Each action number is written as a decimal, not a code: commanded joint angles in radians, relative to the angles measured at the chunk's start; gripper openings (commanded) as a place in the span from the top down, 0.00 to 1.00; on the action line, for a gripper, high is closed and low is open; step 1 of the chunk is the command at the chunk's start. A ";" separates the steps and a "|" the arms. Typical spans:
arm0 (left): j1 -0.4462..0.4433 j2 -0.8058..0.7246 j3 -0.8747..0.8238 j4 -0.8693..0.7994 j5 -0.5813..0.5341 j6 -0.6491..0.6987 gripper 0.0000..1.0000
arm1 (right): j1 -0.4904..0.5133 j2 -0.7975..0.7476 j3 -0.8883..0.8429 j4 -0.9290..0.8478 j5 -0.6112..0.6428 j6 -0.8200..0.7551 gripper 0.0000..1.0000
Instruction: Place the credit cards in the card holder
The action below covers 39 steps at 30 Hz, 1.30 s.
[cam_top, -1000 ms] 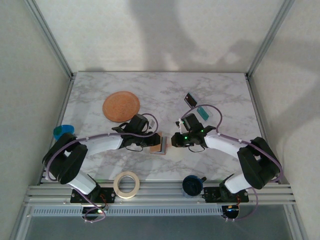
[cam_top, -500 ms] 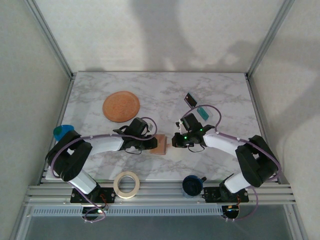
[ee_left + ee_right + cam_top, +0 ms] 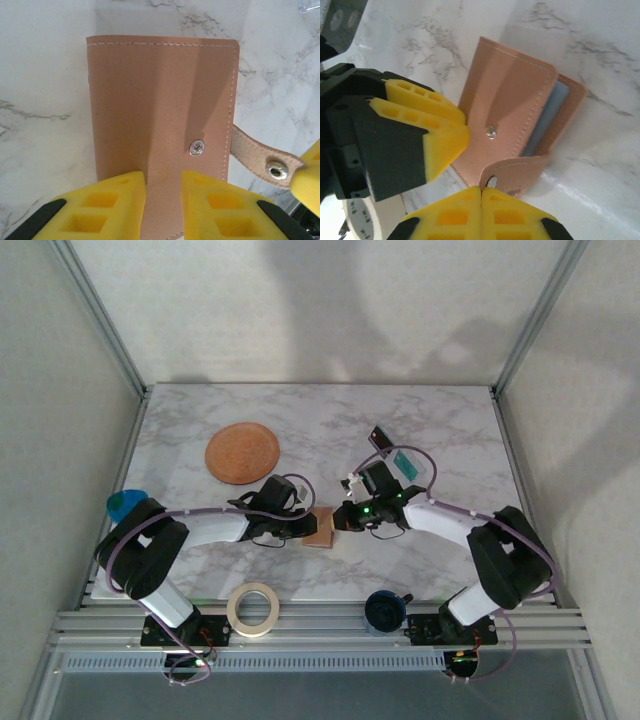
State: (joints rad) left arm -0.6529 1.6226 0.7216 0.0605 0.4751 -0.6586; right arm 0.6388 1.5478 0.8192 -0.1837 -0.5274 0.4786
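The tan-pink card holder (image 3: pixel 322 529) lies flat on the marble between both arms. My left gripper (image 3: pixel 163 180) rests on its near end, open by a narrow gap, with bare leather (image 3: pixel 160 100) showing between the fingers. My right gripper (image 3: pixel 481 191) is shut on the snap tab (image 3: pixel 517 172), which curls up from the holder's edge. In the left wrist view the tab (image 3: pixel 260 160) runs off to the right. A pale bluish card (image 3: pixel 547 117) shows inside the fold. Behind the right arm lie a dark credit card (image 3: pixel 380 437) and a teal one (image 3: pixel 407 462).
A round orange-brown disc (image 3: pixel 242 452) lies at the back left. A tape roll (image 3: pixel 252 608) and a dark blue cup (image 3: pixel 383 610) stand at the near edge. A blue object (image 3: pixel 124 503) sits by the left frame post.
My right gripper has closed its jaws on the snap tab and shifted slightly left and back. The left jaws narrowed a little, staying on the card holder.
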 commanded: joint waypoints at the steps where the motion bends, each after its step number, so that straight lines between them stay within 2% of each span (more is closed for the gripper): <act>1: -0.002 0.040 -0.031 -0.013 -0.016 -0.021 0.76 | -0.004 0.049 0.056 0.002 -0.091 -0.056 1.00; 7: -0.003 0.016 -0.048 -0.008 -0.024 -0.031 0.78 | -0.004 0.122 0.102 -0.010 -0.114 -0.081 1.00; 13: -0.002 -0.015 -0.040 -0.044 -0.039 -0.021 0.74 | -0.016 0.109 0.103 -0.028 -0.096 -0.087 1.00; 16: -0.001 -0.050 -0.030 -0.072 -0.052 -0.014 0.69 | -0.020 0.057 0.089 -0.049 -0.087 -0.087 1.00; 19: 0.008 -0.090 -0.030 -0.086 -0.071 -0.009 0.58 | -0.025 -0.029 0.089 -0.092 -0.083 -0.096 1.00; 23: 0.056 -0.138 -0.046 -0.079 -0.065 -0.002 0.53 | -0.025 -0.090 0.136 -0.160 -0.083 -0.121 1.00; 29: 0.123 -0.163 -0.068 -0.045 -0.006 0.016 0.50 | -0.025 -0.037 0.167 -0.125 -0.139 -0.100 1.00; 34: 0.161 -0.251 -0.107 -0.047 -0.018 0.023 0.45 | -0.024 -0.035 0.187 -0.135 -0.136 -0.106 1.00; 39: 0.182 -0.246 -0.122 0.010 0.063 0.007 0.39 | -0.030 -0.026 0.161 -0.128 -0.127 -0.109 1.00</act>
State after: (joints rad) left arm -0.4789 1.3800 0.6147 0.0372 0.4824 -0.6514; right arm 0.6174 1.5047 0.9749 -0.3061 -0.6331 0.3801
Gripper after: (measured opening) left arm 0.603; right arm 0.039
